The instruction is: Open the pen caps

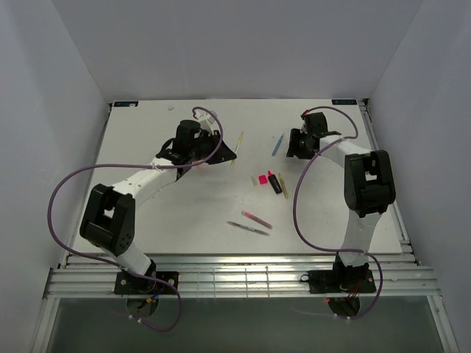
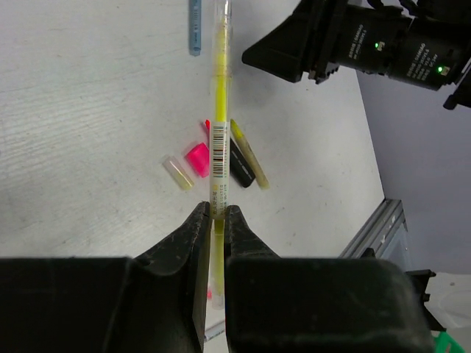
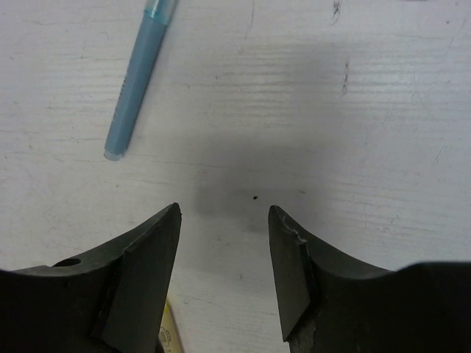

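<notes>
My left gripper is shut on a thin yellow pen that sticks out ahead of the fingers above the table; in the top view the pen sits at the gripper's tip. My right gripper is open and empty just above the bare table, with a blue pen lying to its upper left; the top view shows this gripper beside the blue pen. A loose pink cap and a pale yellow cap lie on the table.
A black highlighter and a yellowish pen lie next to the pink cap mid-table. A pink pen and a grey pen lie nearer the front. The table's right edge is close by.
</notes>
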Robot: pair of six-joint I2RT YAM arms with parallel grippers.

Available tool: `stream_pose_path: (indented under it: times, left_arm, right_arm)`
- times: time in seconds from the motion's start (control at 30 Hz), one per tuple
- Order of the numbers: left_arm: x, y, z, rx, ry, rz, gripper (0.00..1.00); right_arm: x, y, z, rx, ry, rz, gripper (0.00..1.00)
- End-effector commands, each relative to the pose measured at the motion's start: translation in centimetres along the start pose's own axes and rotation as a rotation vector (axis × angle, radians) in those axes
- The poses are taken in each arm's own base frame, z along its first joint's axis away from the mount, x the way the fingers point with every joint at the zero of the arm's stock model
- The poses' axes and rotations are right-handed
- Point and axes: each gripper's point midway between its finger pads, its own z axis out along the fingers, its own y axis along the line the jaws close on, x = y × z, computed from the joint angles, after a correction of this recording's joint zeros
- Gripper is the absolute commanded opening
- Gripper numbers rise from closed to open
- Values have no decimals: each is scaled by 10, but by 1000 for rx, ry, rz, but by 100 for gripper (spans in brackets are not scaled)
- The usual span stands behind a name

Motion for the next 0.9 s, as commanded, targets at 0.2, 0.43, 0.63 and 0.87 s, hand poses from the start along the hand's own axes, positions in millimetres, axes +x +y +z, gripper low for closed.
stream_pose_path:
  times: [0.2, 0.43, 0.63, 0.87]
  left_arm:
    - [4, -38, -22, 174, -20, 6, 0]
    - [13, -44, -29, 217, -8, 5, 0]
    - [25, -47, -33, 257, 26, -14, 0]
    - [30, -54, -42, 297, 26, -4, 0]
  right_arm:
    - [-27, 10, 19, -26, -46, -20, 57]
    - [-33, 16, 27, -62, -58, -5, 57]
    - [-36, 17, 29, -60, -62, -4, 57]
    - [-38, 18, 28, -71, -64, -26, 57]
